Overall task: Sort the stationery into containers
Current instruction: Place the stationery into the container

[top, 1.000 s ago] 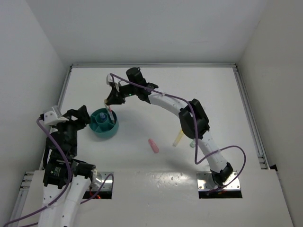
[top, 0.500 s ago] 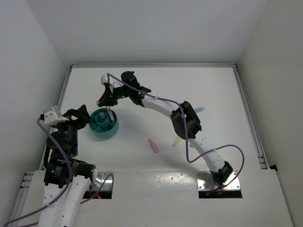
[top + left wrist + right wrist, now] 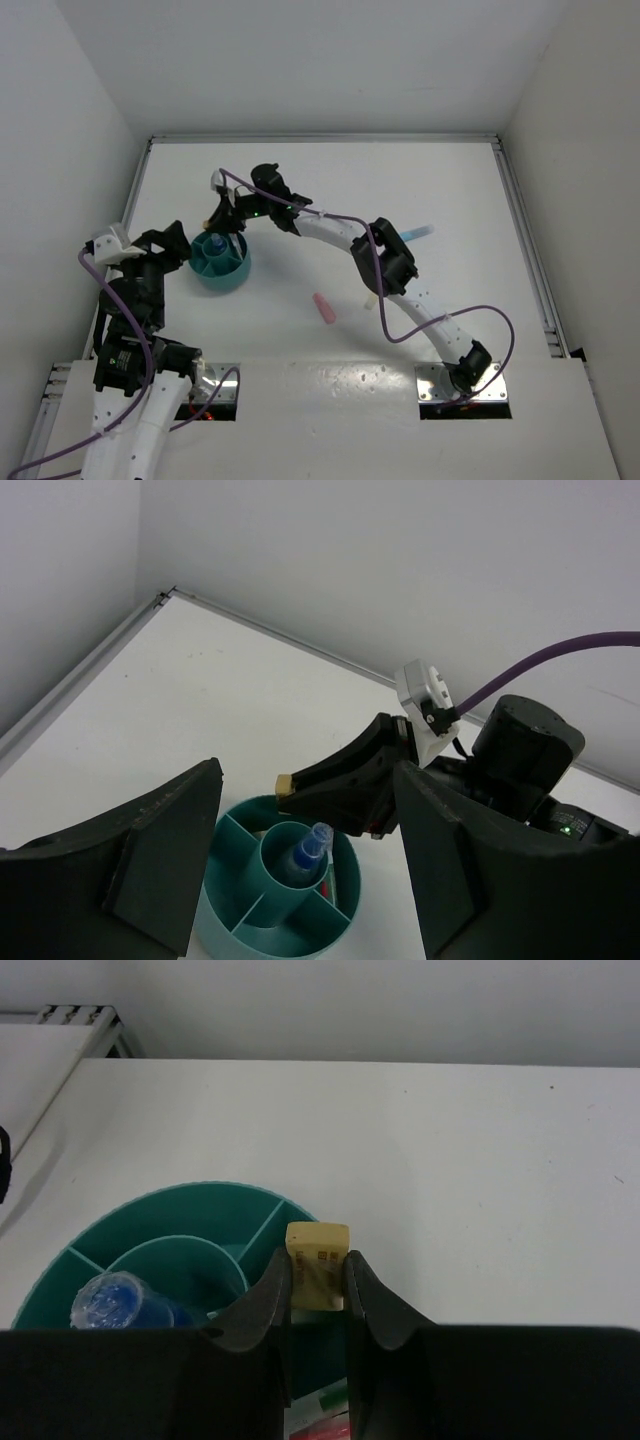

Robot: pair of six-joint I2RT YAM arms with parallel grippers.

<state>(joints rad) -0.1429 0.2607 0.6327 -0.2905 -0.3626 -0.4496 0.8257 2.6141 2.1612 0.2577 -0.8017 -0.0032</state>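
Note:
My right gripper [image 3: 318,1278] is shut on a small cream eraser [image 3: 318,1256] with printed marks, holding it just over the far rim of the dark-teal cup [image 3: 200,1192]. The cup [image 3: 235,270] has a round middle well and divided outer compartments. A blue-capped clear tube [image 3: 308,848] stands in the middle well. Thin green and pink pens [image 3: 335,1415] lie in one outer compartment. My left gripper [image 3: 170,248] stands open just left of the cup, nothing between its fingers. A pink marker [image 3: 324,308] lies on the table to the right of the cup.
A pale blue marker [image 3: 421,232] lies further right behind my right arm's elbow [image 3: 385,262]. A yellowish marker [image 3: 370,299] peeks out under that arm. Walls close in the white table [image 3: 300,190] on the left, back and right.
My right gripper has carried the eraser left and down until it hangs over the cup's far rim. The left arm has not moved.

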